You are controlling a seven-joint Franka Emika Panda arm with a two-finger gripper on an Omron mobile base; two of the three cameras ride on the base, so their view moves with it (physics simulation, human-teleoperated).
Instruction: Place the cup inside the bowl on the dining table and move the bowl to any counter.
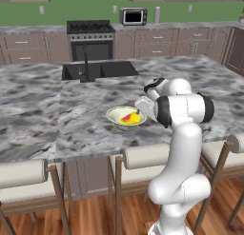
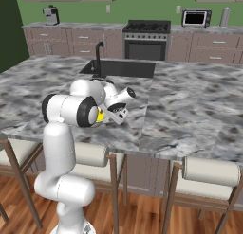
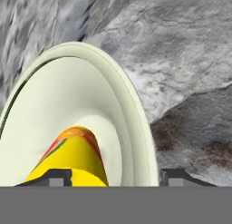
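Observation:
The pale cream-green bowl [image 1: 119, 114] sits on the dining table [image 1: 81, 134] near its front edge, with the small yellow cup [image 1: 133, 118] lying tilted inside it, red patch showing. My gripper [image 1: 142, 113] is down at the bowl's right rim. In the hand view the bowl [image 3: 90, 100] and cup [image 3: 74, 159] loom close, and my gripper [image 3: 117, 177] stands open astride the rim, one fingertip [image 3: 58, 177] inside by the cup and the other outside. In the right base view the arm hides most of the bowl; a bit of the cup [image 2: 100, 116] shows beside my gripper [image 2: 113, 115].
A black sink [image 1: 100, 69] with faucet [image 1: 86, 63] lies behind the bowl. White-cushioned stools [image 1: 143, 158] line the table's near edge. The counter [image 1: 190, 25] runs along the green wall with a stove [image 1: 90, 39], a toaster oven [image 1: 133, 16] and a coffee machine [image 2: 51, 14].

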